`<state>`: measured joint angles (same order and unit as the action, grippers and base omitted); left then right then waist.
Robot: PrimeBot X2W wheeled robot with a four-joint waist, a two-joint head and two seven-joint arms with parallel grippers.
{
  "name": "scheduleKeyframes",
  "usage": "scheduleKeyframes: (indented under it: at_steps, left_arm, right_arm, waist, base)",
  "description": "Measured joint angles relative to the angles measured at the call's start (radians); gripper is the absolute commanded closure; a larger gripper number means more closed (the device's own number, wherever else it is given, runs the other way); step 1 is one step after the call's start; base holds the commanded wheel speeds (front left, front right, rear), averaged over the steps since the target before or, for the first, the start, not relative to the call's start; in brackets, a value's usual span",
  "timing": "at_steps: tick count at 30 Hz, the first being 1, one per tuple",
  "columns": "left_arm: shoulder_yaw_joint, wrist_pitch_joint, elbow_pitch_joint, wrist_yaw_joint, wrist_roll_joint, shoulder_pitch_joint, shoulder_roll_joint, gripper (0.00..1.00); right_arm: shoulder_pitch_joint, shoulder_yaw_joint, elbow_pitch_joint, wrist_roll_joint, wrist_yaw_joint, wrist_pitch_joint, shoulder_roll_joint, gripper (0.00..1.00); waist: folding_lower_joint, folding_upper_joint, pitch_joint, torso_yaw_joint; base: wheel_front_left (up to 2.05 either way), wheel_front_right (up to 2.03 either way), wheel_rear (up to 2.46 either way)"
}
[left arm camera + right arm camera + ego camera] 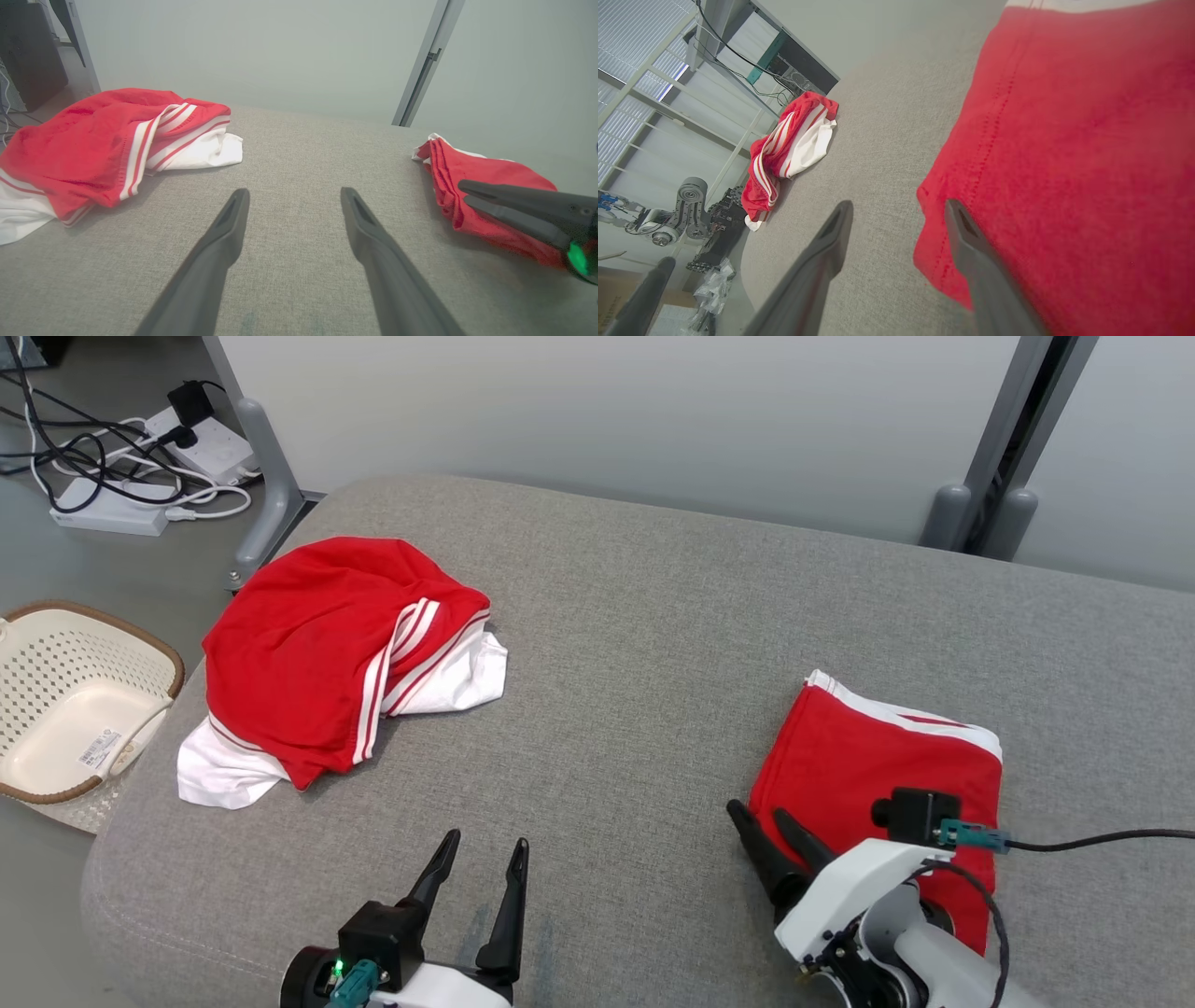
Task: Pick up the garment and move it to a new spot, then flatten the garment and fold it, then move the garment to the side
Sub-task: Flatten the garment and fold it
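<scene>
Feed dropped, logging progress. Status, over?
Left gripper open, empty, low over grey surface. Right gripper open, astride corner of folded garment, not gripping. Crumpled garment far left, apart; nothing blocking.

The left pincer (487,842) gapes pointing forward, and the right pincer (756,810) gapes angled leftward.

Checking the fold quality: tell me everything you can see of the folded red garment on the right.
The folded red garment is soft knit, folded into a compact rectangle, with a white striped band along its far edge. It lies flat on the grey cushion. The right gripper, open, straddles its near left corner.
</scene>
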<state>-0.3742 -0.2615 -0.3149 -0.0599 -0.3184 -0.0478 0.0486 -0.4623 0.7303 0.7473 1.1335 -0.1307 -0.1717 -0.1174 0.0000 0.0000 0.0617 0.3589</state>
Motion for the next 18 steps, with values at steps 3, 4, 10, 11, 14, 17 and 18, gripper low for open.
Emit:
scheduleKeyframes:
  at_steps: [3, 4, 10, 11, 14, 17, 18]
  left_arm:
    - [0.002, 0.000, 0.001, -0.004, -0.001, 0.000, 0.000, 0.00]
    - [0.005, 0.000, 0.001, -0.007, -0.001, 0.000, 0.000, 0.00]
    - [0.025, 0.000, 0.013, -0.009, -0.002, 0.000, 0.000, 0.00]
    - [0.030, 0.000, 0.015, -0.009, -0.002, 0.000, 0.000, 0.00]
    - [0.049, 0.000, 0.027, -0.009, -0.002, -0.001, 0.000, 0.00]
    - [0.070, 0.000, 0.045, -0.011, -0.002, -0.001, 0.000, 0.00]
    - [0.079, 0.000, 0.051, -0.011, -0.002, -0.001, 0.000, 0.00]
  right_arm:
    - [-0.010, 0.026, 0.004, 0.001, 0.000, 0.006, 0.013, 0.00]
    - [-0.016, 0.032, -0.002, 0.001, 0.000, 0.005, 0.017, 0.00]
    - [-0.037, 0.043, -0.070, 0.009, 0.000, -0.035, -0.018, 0.00]
    - [-0.040, 0.045, -0.086, 0.005, 0.000, -0.043, -0.033, 0.00]
    - [-0.043, 0.043, -0.123, -0.036, 0.000, -0.067, -0.081, 0.00]
    - [-0.043, 0.018, -0.151, -0.113, 0.000, -0.083, -0.137, 0.00]
    - [-0.042, 0.006, -0.155, -0.152, 0.000, -0.085, -0.157, 0.00]
  waist:
    - [0.0000, 0.0000, -0.001, -0.004]
    - [0.0000, 0.0000, -0.002, -0.008]
    - [0.0000, 0.0000, -0.012, -0.056]
    - [0.0000, 0.0000, -0.014, -0.067]
    - [0.0000, 0.0000, -0.022, -0.103]
    - [0.0000, 0.0000, -0.032, -0.142]
    - [0.0000, 0.0000, -0.035, -0.154]
  base:
    - [0.00, 0.00, 0.00]
    - [0.00, 0.00, 0.00]
    - [0.00, 0.00, 0.00]
    - [0.00, 0.00, 0.00]
    - [0.00, 0.00, 0.00]
    - [0.00, 0.00, 0.00]
    - [0.00, 0.00, 0.00]
